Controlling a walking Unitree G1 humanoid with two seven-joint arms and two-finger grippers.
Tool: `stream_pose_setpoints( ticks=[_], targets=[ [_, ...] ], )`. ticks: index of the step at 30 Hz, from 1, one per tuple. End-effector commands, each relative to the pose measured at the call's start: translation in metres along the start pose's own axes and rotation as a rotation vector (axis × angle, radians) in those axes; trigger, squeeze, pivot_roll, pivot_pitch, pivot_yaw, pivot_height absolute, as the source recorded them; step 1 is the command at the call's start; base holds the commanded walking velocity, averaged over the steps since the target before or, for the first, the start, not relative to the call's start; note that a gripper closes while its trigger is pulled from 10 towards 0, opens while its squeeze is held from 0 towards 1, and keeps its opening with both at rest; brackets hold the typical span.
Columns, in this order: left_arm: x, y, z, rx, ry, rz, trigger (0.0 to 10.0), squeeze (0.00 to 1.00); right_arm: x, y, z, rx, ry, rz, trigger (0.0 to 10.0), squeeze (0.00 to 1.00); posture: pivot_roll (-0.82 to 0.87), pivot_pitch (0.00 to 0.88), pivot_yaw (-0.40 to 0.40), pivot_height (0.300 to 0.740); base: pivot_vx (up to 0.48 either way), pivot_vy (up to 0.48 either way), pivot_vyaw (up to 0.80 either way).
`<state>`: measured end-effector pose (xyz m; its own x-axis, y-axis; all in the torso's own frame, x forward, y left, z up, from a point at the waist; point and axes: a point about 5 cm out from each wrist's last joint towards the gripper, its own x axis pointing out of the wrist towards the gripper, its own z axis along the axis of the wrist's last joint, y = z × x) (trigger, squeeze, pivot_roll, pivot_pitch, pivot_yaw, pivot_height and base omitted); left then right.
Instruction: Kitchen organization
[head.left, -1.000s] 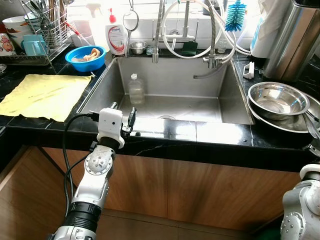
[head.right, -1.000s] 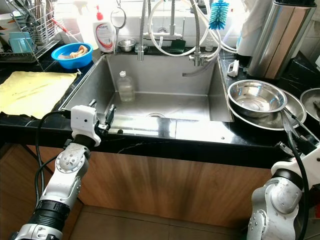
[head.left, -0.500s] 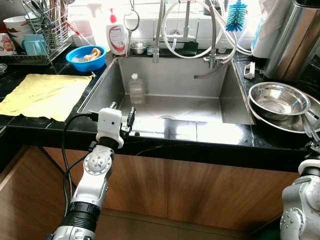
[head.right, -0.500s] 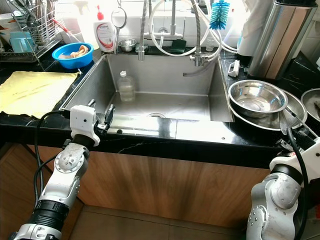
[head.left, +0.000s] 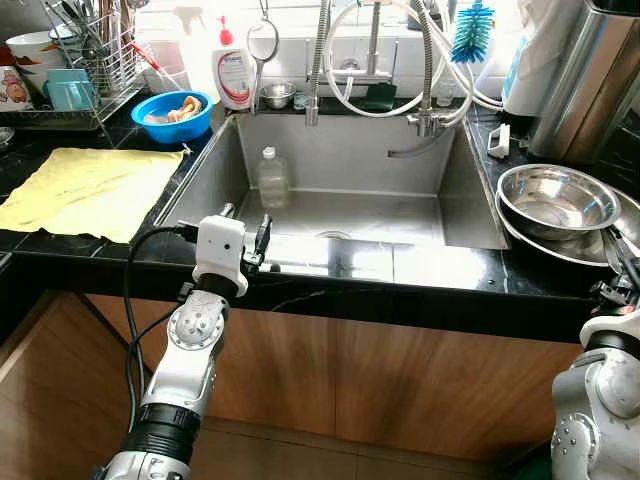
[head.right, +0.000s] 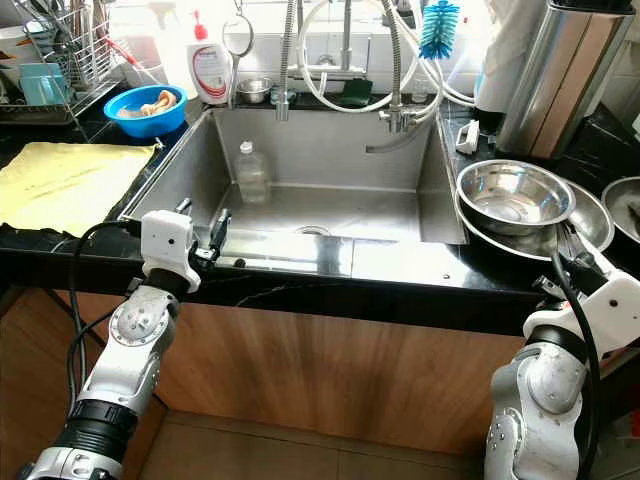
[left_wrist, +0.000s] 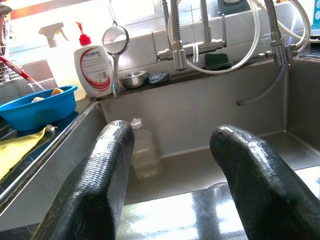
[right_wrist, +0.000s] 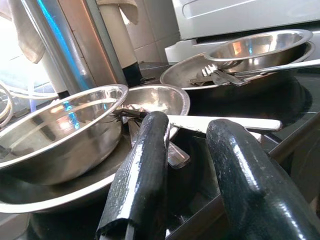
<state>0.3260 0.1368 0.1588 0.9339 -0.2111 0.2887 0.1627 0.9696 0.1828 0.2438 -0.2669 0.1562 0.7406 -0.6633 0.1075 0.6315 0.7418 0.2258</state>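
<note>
A clear plastic bottle (head.left: 272, 178) stands upright in the steel sink (head.left: 455, 205), against its back wall. My left gripper (head.left: 245, 221) rests open at the sink's front left rim, pointing at the bottle (left_wrist: 145, 155), with nothing between its fingers. Stacked steel bowls (head.left: 555, 198) sit on the black counter right of the sink. My right gripper (head.right: 578, 250) is open at the counter's front right edge, just before the bowls (right_wrist: 55, 130). A flat steel utensil (right_wrist: 225, 122) lies across a smaller bowl (right_wrist: 160, 100) beyond its fingertips.
A yellow cloth (head.left: 85, 190) lies left of the sink, with a blue bowl (head.left: 170, 115), dish soap bottle (head.left: 233, 75) and dish rack (head.left: 70, 60) behind it. Faucet hoses (head.left: 380, 60) and a blue brush (head.left: 470, 30) hang over the sink. A tall steel canister (head.left: 590, 80) stands back right.
My right arm has moved in toward the counter edge and the steel bowls. The left arm and the bottle have stayed put.
</note>
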Motion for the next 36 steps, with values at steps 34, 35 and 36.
stream_pose_setpoints(
  ticks=[34, 35, 36],
  targets=[
    [0.006, 0.005, 0.001, 0.014, -0.019, 0.016, 10.0, 0.0, -0.01, 0.017, 0.036, -0.216, -0.212, 0.214, 10.0, 0.0, -0.11, 0.0, 0.07, 0.72, 0.0, 0.0, 0.0],
    [0.005, 0.006, 0.001, 0.015, -0.02, 0.018, 10.0, 0.0, -0.01, 0.019, 0.039, -0.227, -0.222, 0.227, 10.0, 0.0, -0.11, 0.0, 0.07, 0.72, 0.0, 0.0, 0.0],
    [0.003, 0.007, 0.0, 0.019, -0.017, 0.019, 10.0, 0.0, -0.01, 0.026, 0.048, -0.219, -0.256, 0.262, 10.0, 0.0, -0.11, 0.0, 0.069, 0.72, 0.0, 0.0, 0.0]
  ],
)
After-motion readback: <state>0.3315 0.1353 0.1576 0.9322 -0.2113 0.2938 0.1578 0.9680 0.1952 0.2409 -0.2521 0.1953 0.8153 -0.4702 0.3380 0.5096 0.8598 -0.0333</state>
